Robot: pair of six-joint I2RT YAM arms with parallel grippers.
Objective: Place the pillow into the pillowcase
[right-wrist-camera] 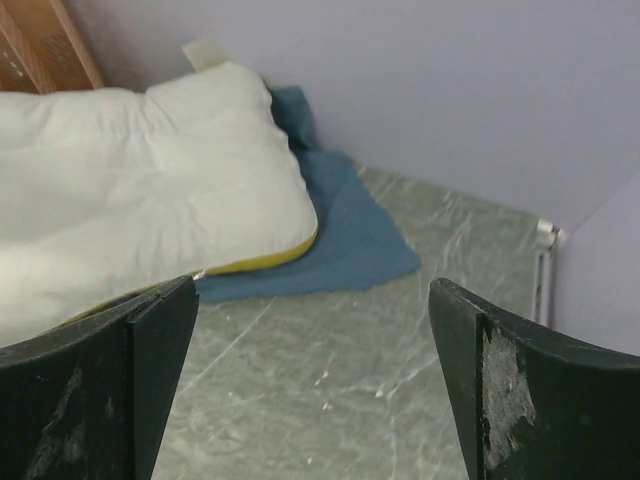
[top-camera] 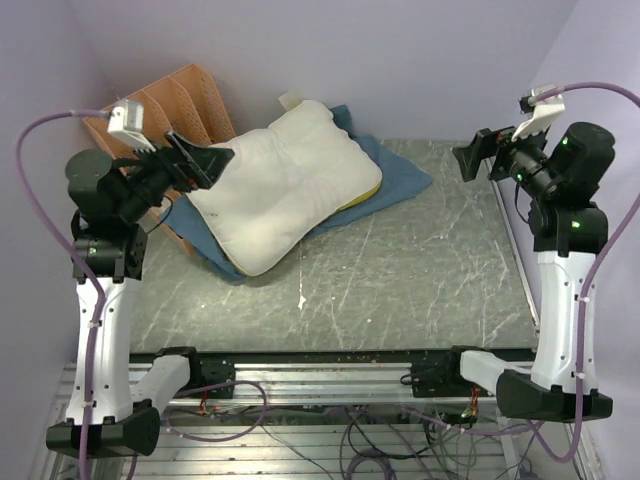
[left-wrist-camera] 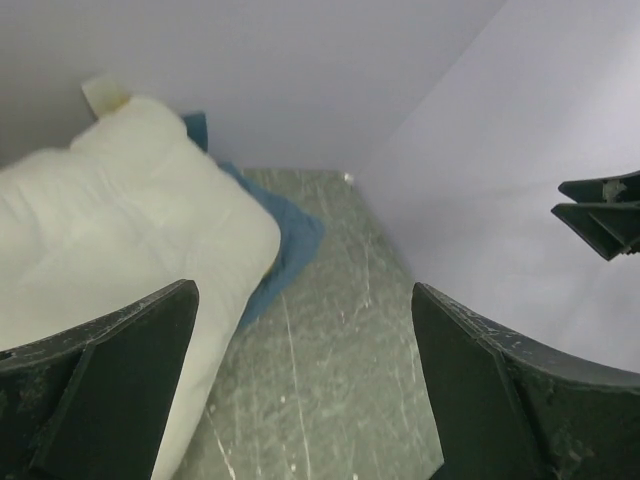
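Observation:
The cream-white quilted pillow (top-camera: 280,185) lies at the back left of the table, on top of the blue pillowcase (top-camera: 395,175), which sticks out flat on its right and near sides. A yellow edge shows under the pillow (right-wrist-camera: 140,190). My left gripper (top-camera: 205,160) hovers open at the pillow's left edge, with nothing between its fingers. In the left wrist view the left gripper (left-wrist-camera: 303,300) frames bare table, with the pillow (left-wrist-camera: 110,220) and pillowcase (left-wrist-camera: 290,235) to its left. My right gripper (top-camera: 470,158) hangs open and empty above the table's right side, clear of the pillowcase (right-wrist-camera: 350,235).
A wooden slotted rack (top-camera: 185,100) stands against the back-left wall, behind the pillow. Lilac walls close in the back and both sides. The scratched grey table (top-camera: 430,270) runs to a black rail (top-camera: 320,360) at the near edge.

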